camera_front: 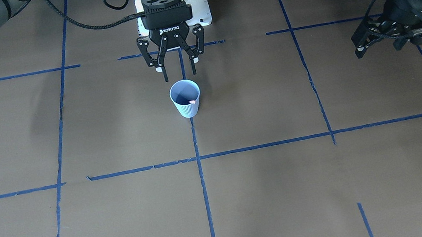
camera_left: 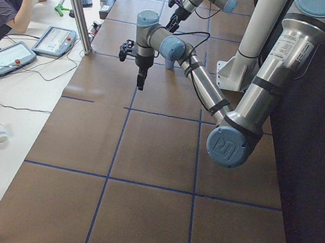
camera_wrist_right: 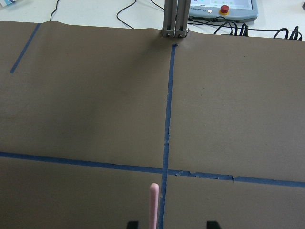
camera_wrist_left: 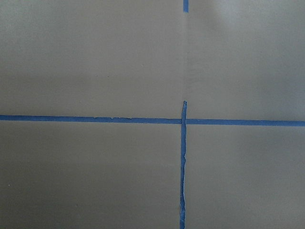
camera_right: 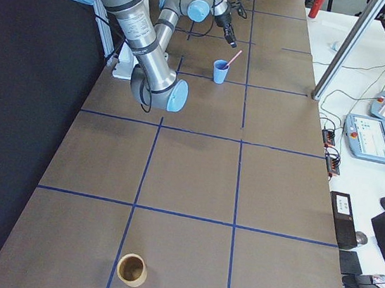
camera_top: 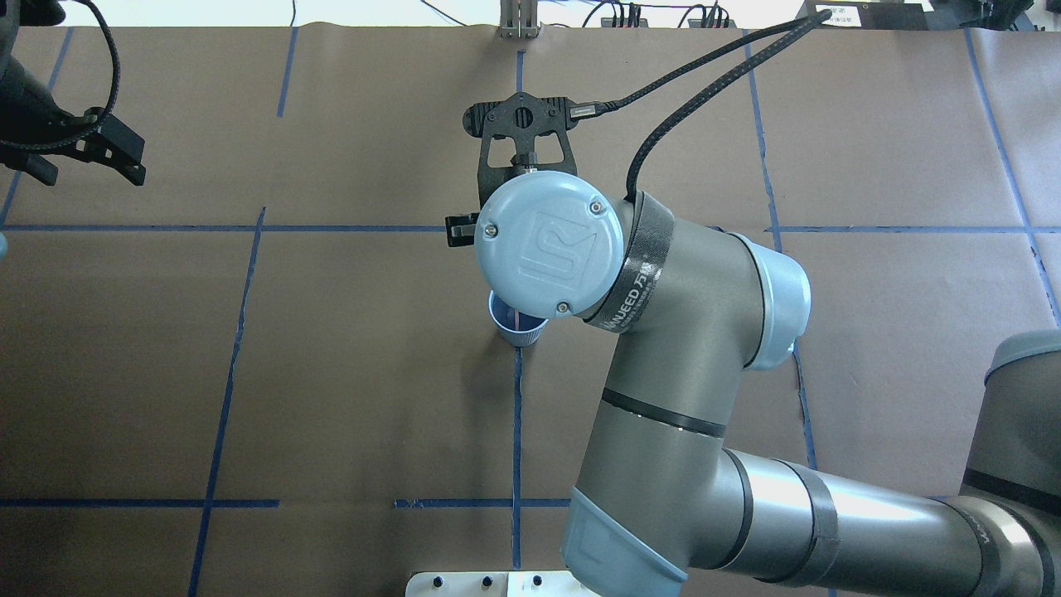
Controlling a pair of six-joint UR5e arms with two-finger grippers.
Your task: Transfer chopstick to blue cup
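Chopstick stands inside the blue cup, leaning against its rim with the pink end poking out. The cup is upright on the brown bench, right on a blue tape line. The right gripper hangs over the cup, fingers spread wide and holding nothing. The left gripper hovers well off to the side; its fingers are wide open.

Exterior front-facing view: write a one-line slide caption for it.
Right gripper hovers open near the blue cup, which holds the pink chopstick; left gripper sits off to the side.
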